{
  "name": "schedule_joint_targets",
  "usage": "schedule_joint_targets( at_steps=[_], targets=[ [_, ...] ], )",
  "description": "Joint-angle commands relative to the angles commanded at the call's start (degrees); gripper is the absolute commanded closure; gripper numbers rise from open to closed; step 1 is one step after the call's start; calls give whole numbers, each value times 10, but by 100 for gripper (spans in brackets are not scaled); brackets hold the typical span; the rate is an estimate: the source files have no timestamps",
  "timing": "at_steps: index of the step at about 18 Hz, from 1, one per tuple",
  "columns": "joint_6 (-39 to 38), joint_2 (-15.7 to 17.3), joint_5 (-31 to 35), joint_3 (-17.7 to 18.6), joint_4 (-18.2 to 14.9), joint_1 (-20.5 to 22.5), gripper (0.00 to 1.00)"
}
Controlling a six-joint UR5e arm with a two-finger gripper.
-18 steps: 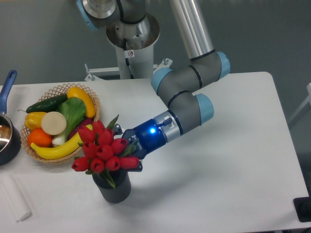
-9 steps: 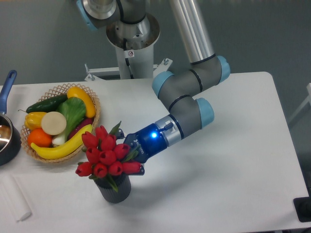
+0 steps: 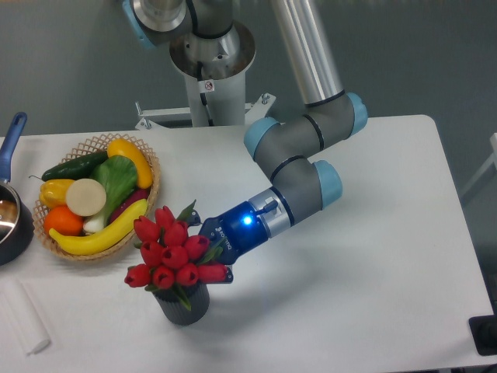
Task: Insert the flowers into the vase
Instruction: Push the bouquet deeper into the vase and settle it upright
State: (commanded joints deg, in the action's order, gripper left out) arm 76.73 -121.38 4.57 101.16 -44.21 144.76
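The flowers (image 3: 172, 250), a tight bunch of red tulip buds with green leaves, sit on top of the vase (image 3: 184, 304), their stems going down into its mouth. The vase is a small dark ribbed cylinder near the table's front edge; the bunch hides most of its mouth. My gripper (image 3: 203, 250) reaches in from the right, well above the table, and is shut on the flowers at the bunch's right side. The buds and leaves hide most of its fingers.
A wicker basket (image 3: 147, 158) of vegetables and fruit stands just left of the flowers. At the far left edge is a dark pot (image 3: 14, 225) with a blue handle. A white block (image 3: 23, 317) lies at the front left corner. The arm's base (image 3: 210, 70) stands behind the table.
The flowers and my gripper have moved down and slightly right, so the bunch now sits lower on the vase and covers more of its top.
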Motion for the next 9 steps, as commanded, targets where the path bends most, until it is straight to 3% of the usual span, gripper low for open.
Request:
schedule_joint_targets(
  at_steps=[2,3,5,6,9],
  targets=[
    [-1,1,0,0,0,2,55],
    [0,1,-1,0,0,2,45],
    [0,1,0,-1,0,2,39],
    [0,1,0,-1,0,3,29],
    [0,2,0,-1,0,4,14]
  ],
)
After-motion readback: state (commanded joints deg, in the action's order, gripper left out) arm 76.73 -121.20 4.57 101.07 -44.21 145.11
